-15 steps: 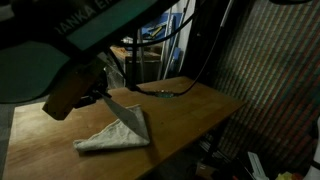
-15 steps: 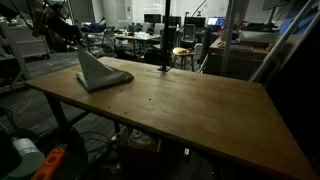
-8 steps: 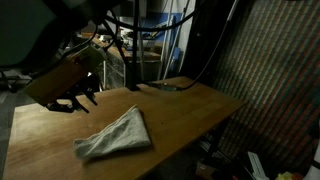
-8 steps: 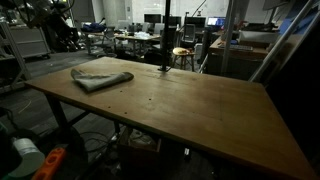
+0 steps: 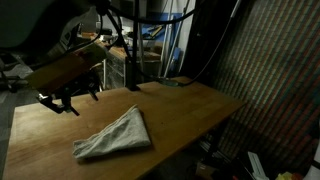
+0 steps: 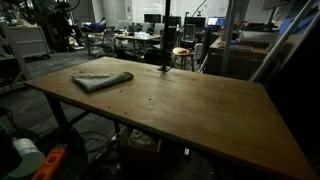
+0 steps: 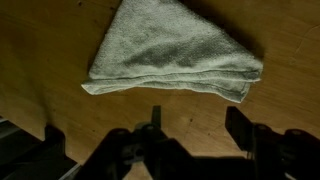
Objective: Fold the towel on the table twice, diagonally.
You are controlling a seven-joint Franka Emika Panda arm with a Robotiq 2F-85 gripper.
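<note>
As the gripper (image 7: 148,125) hangs clear of the wooden table (image 7: 40,60), the wrist view shows its jaws spread wide with nothing between them. Beyond it, at twelve o'clock, the towel (image 7: 175,50) lies flat, folded into a layered triangle whose tip points away. In an exterior view the gripper (image 5: 70,98) hovers at ten o'clock from the towel (image 5: 112,137). Farther off, the towel (image 6: 101,79) sits near one end of the table (image 6: 200,110).

We face the table (image 6: 200,105) from farther off in both exterior views. Our wrist view looks down closely; all share the towel (image 7: 170,50).
</note>
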